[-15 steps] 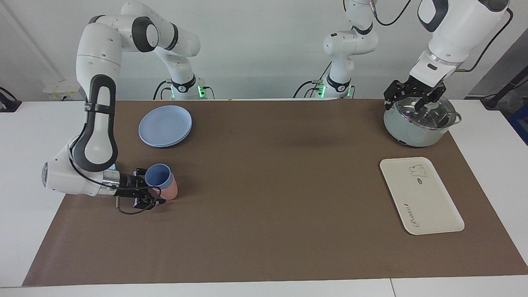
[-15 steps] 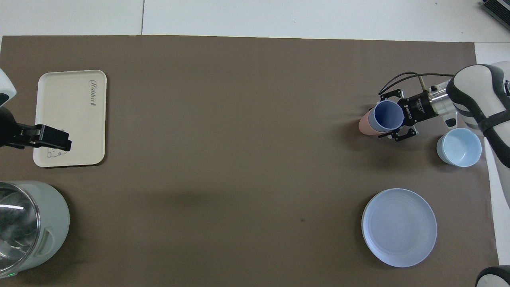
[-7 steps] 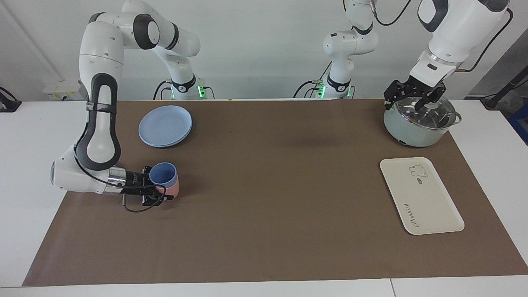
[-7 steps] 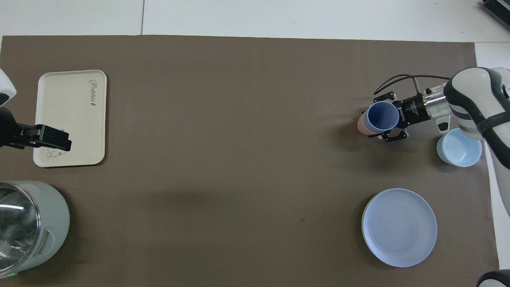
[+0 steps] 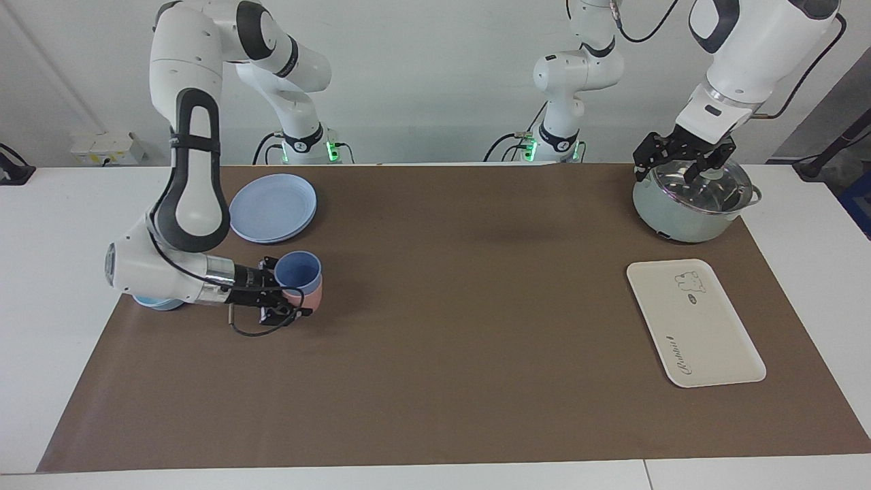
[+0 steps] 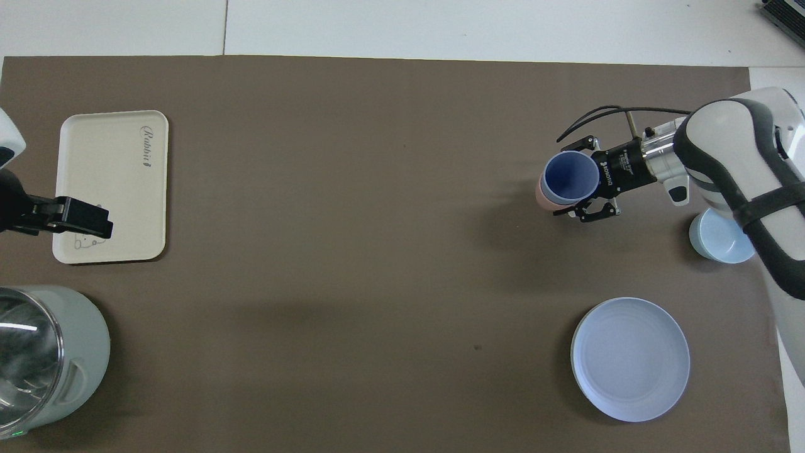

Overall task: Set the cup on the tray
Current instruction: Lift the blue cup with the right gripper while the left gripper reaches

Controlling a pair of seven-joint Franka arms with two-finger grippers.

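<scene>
Carrying: cup (image 5: 297, 269) nested in the pink cup (image 5: 307, 297), both gripped from the side by the right gripper (image 5: 280, 299) at the right arm's end of the table, beside the blue plate (image 5: 273, 207).
Step in hand: transport toward the tray (image 5: 694, 322), by the look of it only just begun.
Doing it well: wrist slanted, mouth of the cup upward, a steady sweep along the brown mat (image 5: 449, 381) toward the left arm's end.
Watch for: pink cup riding along underneath; only the blue one wanted on the tray, so possibly a separation needed before set-down.
Clearance: enough height to pass over the tray rim, then straight down onto the bare middle, away from the lettering end if possible.
Right jaws: clamped on the stacked pair, fingers either side of the pink wall just under the blue rim; outer links splayed.
Left gripper (image 5: 682, 158): waiting over the tray, jaws apart, holding nothing.
Tray: well apart from the cup, just farther from the robots than the pot, lying bare.
Bowl (image 6: 717, 238): light blue, partly under the right arm, untouched.
</scene>
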